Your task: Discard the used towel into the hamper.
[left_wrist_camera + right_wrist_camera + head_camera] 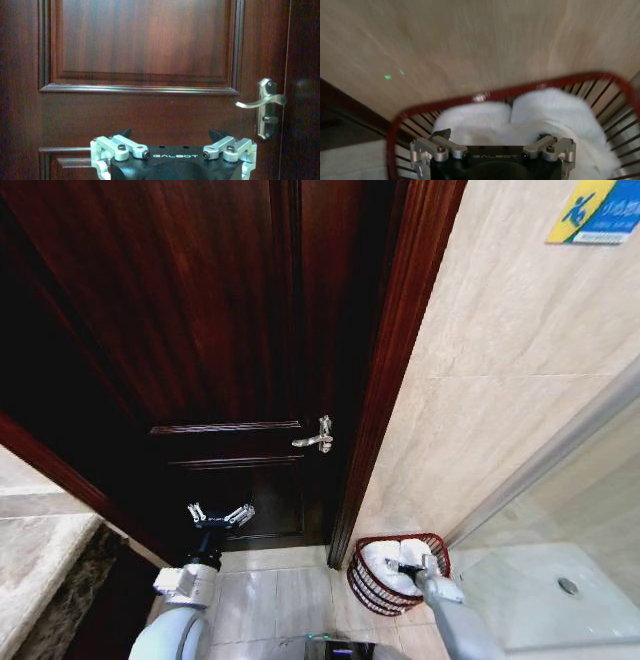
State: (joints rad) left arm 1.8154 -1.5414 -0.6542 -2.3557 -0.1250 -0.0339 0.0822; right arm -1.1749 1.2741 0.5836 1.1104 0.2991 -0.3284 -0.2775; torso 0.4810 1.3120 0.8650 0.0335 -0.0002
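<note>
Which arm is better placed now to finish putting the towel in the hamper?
The right. The right gripper is open above the towel inside the hamper, while the left gripper faces the door.

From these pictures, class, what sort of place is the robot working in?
Probably a hotel or home bathroom: a dark wooden door with a lever handle, beige tiled walls, and a red hamper holding white towels beside a shower tray.

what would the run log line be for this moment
towel: in hamper | right pincer: open over hamper, apart from towel | left pincer: open, idle facing door
</note>
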